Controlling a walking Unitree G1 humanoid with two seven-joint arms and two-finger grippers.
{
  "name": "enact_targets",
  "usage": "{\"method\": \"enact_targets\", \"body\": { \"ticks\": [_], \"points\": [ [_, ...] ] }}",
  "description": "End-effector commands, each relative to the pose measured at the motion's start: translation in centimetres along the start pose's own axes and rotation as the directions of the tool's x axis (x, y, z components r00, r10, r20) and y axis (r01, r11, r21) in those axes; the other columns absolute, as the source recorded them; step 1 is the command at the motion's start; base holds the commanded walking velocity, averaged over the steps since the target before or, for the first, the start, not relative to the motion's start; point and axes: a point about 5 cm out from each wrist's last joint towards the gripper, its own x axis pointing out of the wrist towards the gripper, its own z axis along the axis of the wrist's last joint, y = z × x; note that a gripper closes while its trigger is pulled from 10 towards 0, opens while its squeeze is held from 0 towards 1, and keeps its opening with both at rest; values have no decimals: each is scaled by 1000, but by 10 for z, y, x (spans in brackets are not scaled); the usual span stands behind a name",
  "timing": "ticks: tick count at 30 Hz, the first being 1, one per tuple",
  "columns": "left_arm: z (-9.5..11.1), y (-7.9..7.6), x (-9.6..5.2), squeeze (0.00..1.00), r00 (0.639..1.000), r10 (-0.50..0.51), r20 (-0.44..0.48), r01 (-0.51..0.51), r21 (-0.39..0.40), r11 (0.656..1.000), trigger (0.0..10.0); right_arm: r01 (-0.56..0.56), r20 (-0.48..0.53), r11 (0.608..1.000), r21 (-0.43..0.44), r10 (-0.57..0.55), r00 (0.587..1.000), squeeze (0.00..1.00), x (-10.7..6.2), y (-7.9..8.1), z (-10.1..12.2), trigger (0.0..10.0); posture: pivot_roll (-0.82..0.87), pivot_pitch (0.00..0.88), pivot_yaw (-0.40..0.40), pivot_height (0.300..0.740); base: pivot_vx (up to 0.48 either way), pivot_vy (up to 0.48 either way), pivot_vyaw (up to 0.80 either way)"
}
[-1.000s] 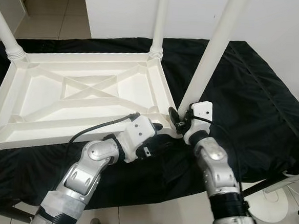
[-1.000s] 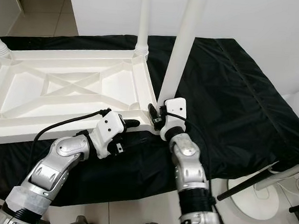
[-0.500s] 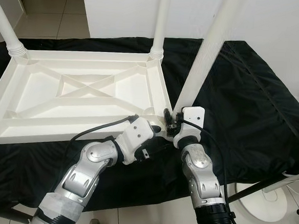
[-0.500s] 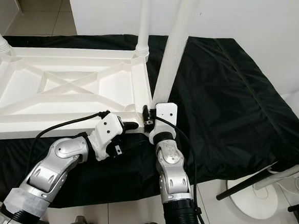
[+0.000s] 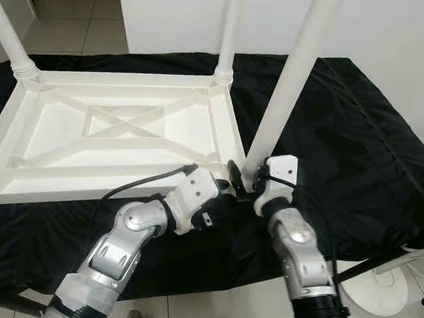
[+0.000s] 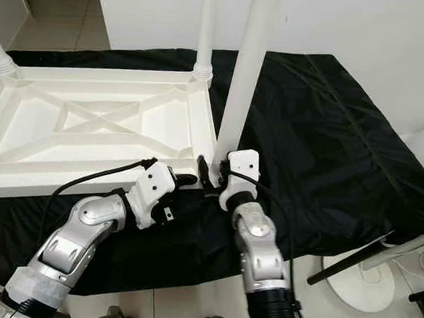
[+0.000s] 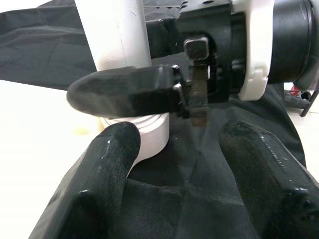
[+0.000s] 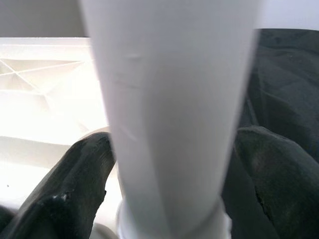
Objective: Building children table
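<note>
Nearest, the left hand point(image 5: 228, 186) is unclenched beside the near right corner of the white children table point(image 5: 119, 134), gripping nothing. The right hand point(image 5: 241, 177) clasps the corner leg point(image 5: 285, 99) at its base. Beyond, the table lies upside down on a black-covered worktop point(image 5: 358, 155), ribbed underside up, far legs upright.
</note>
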Motion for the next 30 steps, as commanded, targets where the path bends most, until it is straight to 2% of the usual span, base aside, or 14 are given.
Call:
{"method": "enact_targets", "body": {
  "ticks": [1, 4, 7, 10, 13, 22, 23, 24, 25, 26, 30],
  "points": [
    [1, 0, 1, 0, 1000, 11, 3, -11, 4, 1000, 10000, -46, 11, 999, 15, 45, 999, 0, 0, 1, 2, 10000, -43, 43, -9, 740, 0, 0, 0],
    [1, 0, 1, 0, 1000, 11, 3, -11, 4, 1000, 10000, -46, 11, 999, 15, 45, 999, 0, 0, 1, 2, 10000, -43, 43, -9, 740, 0, 0, 0],
    [3, 0, 2, 0, 1000, 10, 6, -10, 6, 1000, 10000, -210, 9, 976, -56, 211, 977, 0, 5, -16, 7, 10000, -40, 38, -9, 740, 0, 0, 0],
    [3, 0, 1, 0, 1000, 7, 5, -7, 5, 1000, 10000, -263, 1, 962, -70, 264, 965, 0, 8, -21, 8, 10000, -40, 38, -9, 740, 0, 0, 0],
    [2, -2, 0, 0, 1000, -12, -1, 12, -17, 1000, 10000, -367, -38, 926, -94, 365, 930, 0, 17, -25, 7, 10000, -32, 34, -13, 740, 0, 0, 0],
    [0, -4, -5, 0, 999, -34, -19, 34, -28, 999, 10000, -467, -116, 874, -136, 454, 883, 0, 25, -27, 2, 10000, -21, 37, -18, 740, 0, 0, 0],
    [0, -3, -6, 0, 999, -31, -22, 30, -27, 999, 10000, -478, -126, 868, -134, 463, 877, 0, 25, -28, 1, 7490, -14, 37, -21, 740, 0, 0, 0],
    [0, -2, -7, 0, 999, -27, -24, 26, -27, 999, 10000, -488, -131, 862, -137, 472, 872, 0, 26, -30, 0, 4039, -12, 38, -22, 740, 0, 0, 0],
    [0, -1, -8, 0, 999, -23, -25, 22, -25, 999, 10000, -493, -134, 858, -141, 477, 869, 0, 26, -32, 0, 4039, -12, 38, -22, 740, 0, 0, 0],
    [0, 0, -8, 0, 999, -18, -27, 18, -22, 1000, 10000, -492, -138, 858, -148, 475, 869, 0, 27, -34, -1, 0, -12, 38, -22, 740, 0, 0, 0],
    [0, 1, -8, 0, 1000, -13, -28, 13, -18, 1000, 10000, -490, -142, 859, -150, 471, 870, 0, 28, -38, -2, 0, -9, 39, -23, 740, 0, 0, 0]
  ]
}}
